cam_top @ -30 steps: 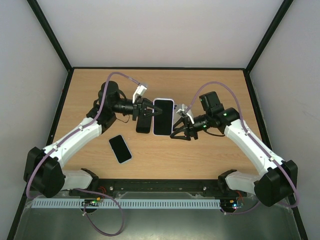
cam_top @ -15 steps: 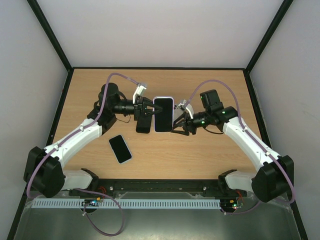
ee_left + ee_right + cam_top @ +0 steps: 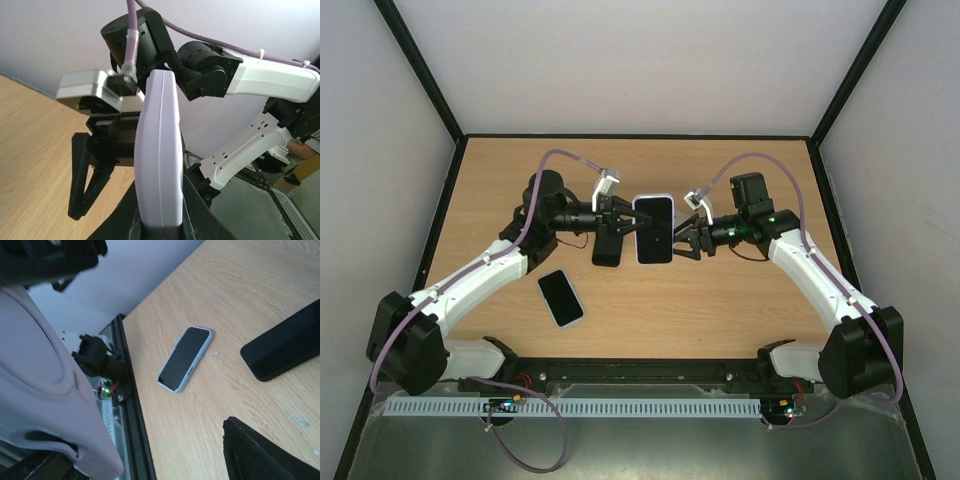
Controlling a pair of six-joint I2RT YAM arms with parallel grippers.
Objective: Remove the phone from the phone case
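Note:
The phone (image 3: pixel 654 231), dark screen up, sits in a pale lavender case (image 3: pixel 654 198) that hangs above the middle of the table. My left gripper (image 3: pixel 626 226) is shut on the case's left edge. In the left wrist view the case (image 3: pixel 159 150) shows edge-on, clamped between the jaws of the left gripper (image 3: pixel 160 222). My right gripper (image 3: pixel 682 238) stands open at the case's right edge. In the right wrist view the case (image 3: pixel 45 390) fills the left side, and one dark finger (image 3: pixel 265 452) shows at the bottom right, apart from it.
A second phone in a light case (image 3: pixel 560 297) (image 3: pixel 185 359) lies screen up on the table at the front left. A black phone-shaped slab (image 3: pixel 607 250) (image 3: pixel 287 342) lies flat under the left gripper. The black frame rail (image 3: pixel 132 405) runs along the table's near edge.
My right gripper has risen and moved slightly to the right, and its jaws are still open. My left gripper has shifted the cased phone slightly to the right.

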